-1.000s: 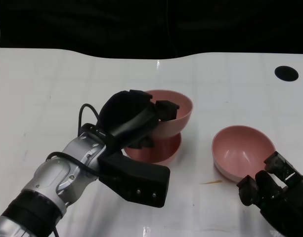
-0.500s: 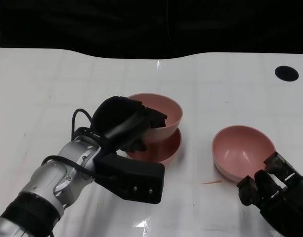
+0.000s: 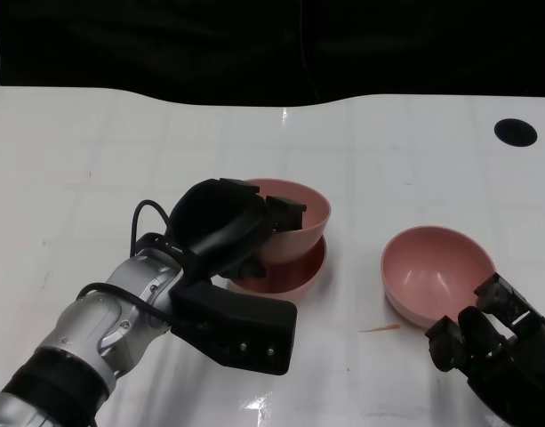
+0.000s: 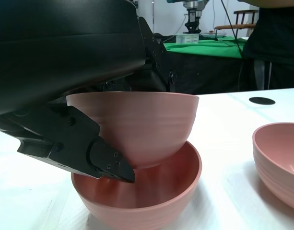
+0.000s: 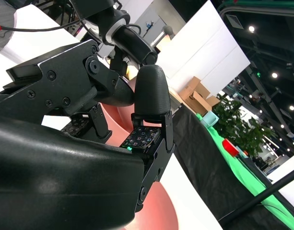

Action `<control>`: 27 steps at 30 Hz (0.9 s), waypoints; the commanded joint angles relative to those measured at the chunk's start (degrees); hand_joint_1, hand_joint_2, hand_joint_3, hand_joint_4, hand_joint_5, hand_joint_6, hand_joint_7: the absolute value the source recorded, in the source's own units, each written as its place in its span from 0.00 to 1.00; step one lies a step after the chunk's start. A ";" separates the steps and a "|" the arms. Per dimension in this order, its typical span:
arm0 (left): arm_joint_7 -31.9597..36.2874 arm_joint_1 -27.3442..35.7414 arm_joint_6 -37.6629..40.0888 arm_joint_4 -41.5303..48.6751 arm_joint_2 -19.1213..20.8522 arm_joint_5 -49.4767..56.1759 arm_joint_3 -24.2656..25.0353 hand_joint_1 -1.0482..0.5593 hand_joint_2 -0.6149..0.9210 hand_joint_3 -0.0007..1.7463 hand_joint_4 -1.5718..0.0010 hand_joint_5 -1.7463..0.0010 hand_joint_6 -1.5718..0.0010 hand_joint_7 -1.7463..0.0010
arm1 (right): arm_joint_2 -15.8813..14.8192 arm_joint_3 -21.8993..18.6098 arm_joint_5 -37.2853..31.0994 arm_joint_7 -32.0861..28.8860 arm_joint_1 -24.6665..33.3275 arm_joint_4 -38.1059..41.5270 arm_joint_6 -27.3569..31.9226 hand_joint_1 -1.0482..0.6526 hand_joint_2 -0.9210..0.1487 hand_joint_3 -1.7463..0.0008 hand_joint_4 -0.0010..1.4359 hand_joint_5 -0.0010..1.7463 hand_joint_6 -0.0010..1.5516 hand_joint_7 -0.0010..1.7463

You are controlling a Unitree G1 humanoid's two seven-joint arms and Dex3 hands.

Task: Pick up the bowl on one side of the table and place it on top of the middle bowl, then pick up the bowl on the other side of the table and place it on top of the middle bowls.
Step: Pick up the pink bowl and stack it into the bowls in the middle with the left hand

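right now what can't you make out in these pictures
- Head view: the near wall of the held bowl and part of the middle bowl, behind the left hand.
- Head view: the right hand, cut by the frame's edge.
- Right wrist view: the side bowl, mostly behind the right hand's own fingers; contact cannot be told.

The robot's left hand point(image 3: 232, 222) reaches forward from its silver forearm point(image 3: 94, 334), fingers point(image 4: 94, 148) clamped on a pink bowl point(image 3: 294, 218). The right hand point(image 3: 494, 342) stays still above the table, fingers apart, holding nothing.
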 commanded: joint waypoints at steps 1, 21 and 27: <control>0.98 0.45 0.17 0.45 0.31 1.05 -0.78 0.60 1.00 0.03 0.58 0.00 0.55 0.28 | -0.36 -0.43 -0.09 0.38 -0.06 0.14 -0.86 0.55 0.31 0.38 0.58 0.97 0.48 0.87; 2.36 -0.03 -0.02 2.52 0.16 1.64 -1.99 0.58 1.00 0.01 0.58 0.00 0.56 0.25 | -0.32 -0.57 0.26 0.35 0.27 -0.17 -0.76 0.55 0.29 0.42 0.60 0.93 0.50 0.83; 3.92 0.01 -0.57 3.57 0.39 2.12 -2.33 0.59 1.00 0.01 0.58 0.00 0.55 0.26 | -0.29 -0.84 0.92 0.89 0.05 0.40 -0.55 0.55 0.28 0.41 0.60 0.93 0.50 0.83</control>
